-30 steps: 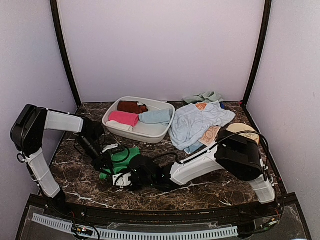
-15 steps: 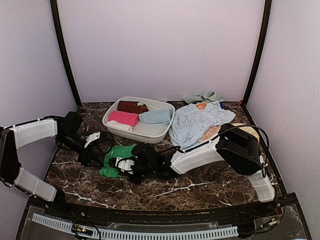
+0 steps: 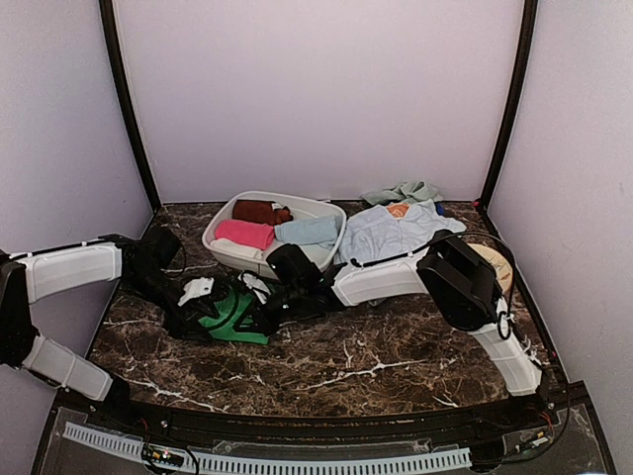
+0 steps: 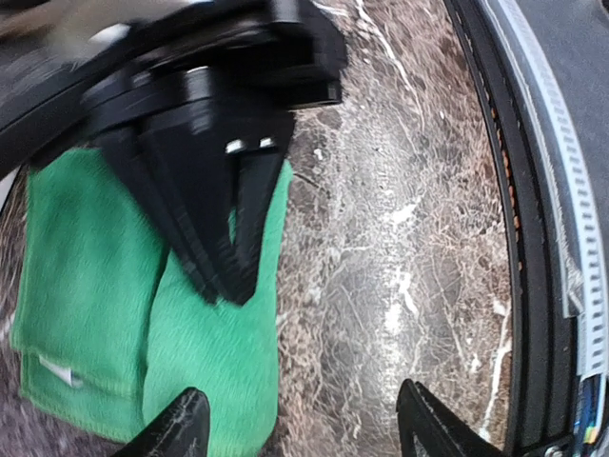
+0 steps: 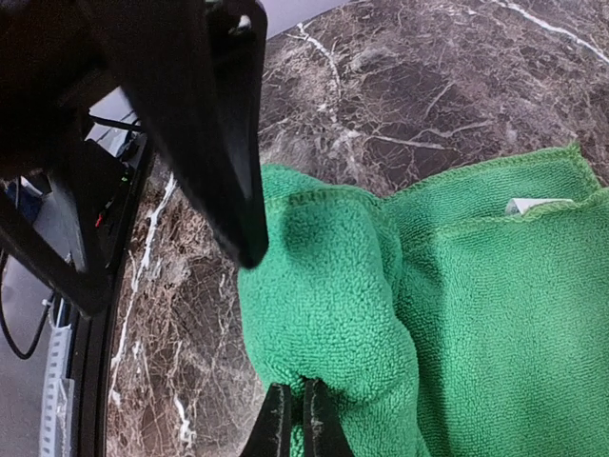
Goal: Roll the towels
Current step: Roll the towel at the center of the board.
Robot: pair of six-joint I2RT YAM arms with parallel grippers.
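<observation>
Because the right gripper (image 5: 290, 411) pinches little of the green towel (image 5: 476, 305), the fold may slip. The left gripper (image 4: 304, 428) stands open.

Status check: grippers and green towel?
Left gripper open at the green towel edge. Right gripper shut, pinching its fold. Not rolled yet. Basin close behind.

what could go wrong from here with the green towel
1. The right gripper pinches only a small fold of the towel; the fold may slip out and flatten.
2. The left gripper hangs open right beside the right one, so they could collide.
3. A black cable loops over the towel and might snag.
</observation>
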